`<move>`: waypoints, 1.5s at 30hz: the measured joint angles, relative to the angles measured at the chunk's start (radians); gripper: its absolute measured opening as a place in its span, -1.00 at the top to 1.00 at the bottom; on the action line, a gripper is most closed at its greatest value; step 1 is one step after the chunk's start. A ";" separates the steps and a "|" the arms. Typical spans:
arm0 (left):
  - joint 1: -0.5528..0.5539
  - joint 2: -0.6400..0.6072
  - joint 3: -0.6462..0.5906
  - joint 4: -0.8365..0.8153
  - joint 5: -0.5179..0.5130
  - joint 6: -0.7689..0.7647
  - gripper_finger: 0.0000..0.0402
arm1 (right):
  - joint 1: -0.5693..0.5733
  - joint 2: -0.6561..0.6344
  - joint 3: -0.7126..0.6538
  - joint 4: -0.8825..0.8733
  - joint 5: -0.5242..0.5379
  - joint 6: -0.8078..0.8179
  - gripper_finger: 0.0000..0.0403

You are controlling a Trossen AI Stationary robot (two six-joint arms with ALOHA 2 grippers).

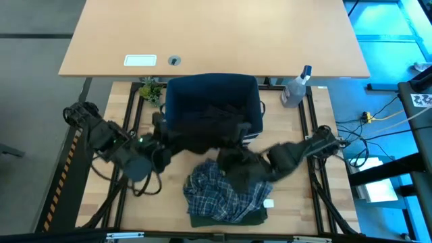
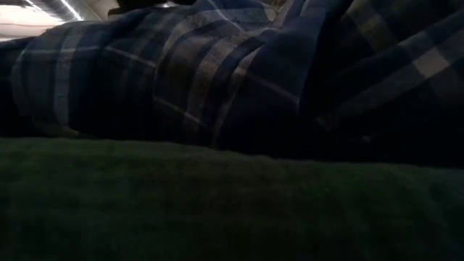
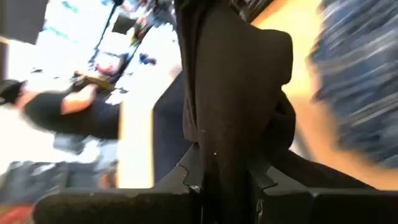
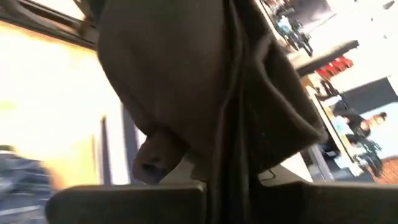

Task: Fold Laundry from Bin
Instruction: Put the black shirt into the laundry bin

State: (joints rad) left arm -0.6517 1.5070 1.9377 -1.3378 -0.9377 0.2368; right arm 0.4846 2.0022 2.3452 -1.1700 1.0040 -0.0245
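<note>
Cloth fills nearly all of the low view: the plaid shirt (image 2: 217, 72) heaped across the top and the dark olive-green garment (image 2: 217, 210) spread along the bottom, so neither arm nor the bin shows there. From above, the plaid shirt (image 1: 226, 192) lies crumpled on the olive-green garment (image 1: 229, 217) at the near middle of the table (image 1: 297, 196), only a strip of the green showing past the shirt's edge. A small white tag (image 1: 268, 203) sits at the shirt's right edge; any writing on it is too small to read.

The bin (image 1: 212, 101) stands at the far middle of the table, its opening dark, its contents hard to separate from the black garment (image 1: 202, 138) stretched just in front of it. That garment hangs between the two arms and blends with them, so the fingertips are not clear from above. The left gripper (image 3: 214, 186) is pinched onto a fold of black cloth (image 3: 230, 93) rising straight out of its fingers. The right gripper (image 4: 217, 193) is likewise clamped onto black cloth (image 4: 186, 81) that drapes over most of its view.

A clear spray bottle (image 1: 295, 88) stands at the table's far right, label unreadable. A white label plate (image 1: 140, 61) on the desk (image 1: 216, 34) beyond shows no legible text
</note>
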 joint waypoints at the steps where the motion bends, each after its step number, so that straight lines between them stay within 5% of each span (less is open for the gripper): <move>1: 0.021 0.000 0.000 -0.011 -0.018 0.024 0.82 | -0.021 -0.005 -0.001 -0.006 0.002 -0.010 0.87; 13: 0.340 -0.058 0.003 0.002 0.001 0.377 0.82 | -0.268 -0.095 -0.001 0.008 -0.143 -0.167 0.87; 22: 0.716 -0.080 0.002 0.075 0.407 0.612 0.82 | -0.472 -0.100 -0.001 -0.013 -0.426 -0.243 0.87; 31: 0.887 -0.068 -0.117 0.168 0.559 0.690 0.82 | -0.593 -0.100 -0.043 -0.016 -0.580 -0.243 0.87; 38: 0.981 -0.066 -0.216 0.250 0.613 0.776 0.82 | -0.659 -0.142 -0.209 0.082 -0.658 -0.256 0.87; 45: 1.022 -0.066 -0.220 0.289 0.669 0.789 0.82 | -0.742 -0.342 -0.603 0.456 -0.826 -0.319 0.87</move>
State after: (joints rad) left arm 0.3706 1.4409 1.7176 -1.0490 -0.2684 1.0259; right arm -0.2575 1.6600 1.7427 -0.7144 0.1778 -0.3439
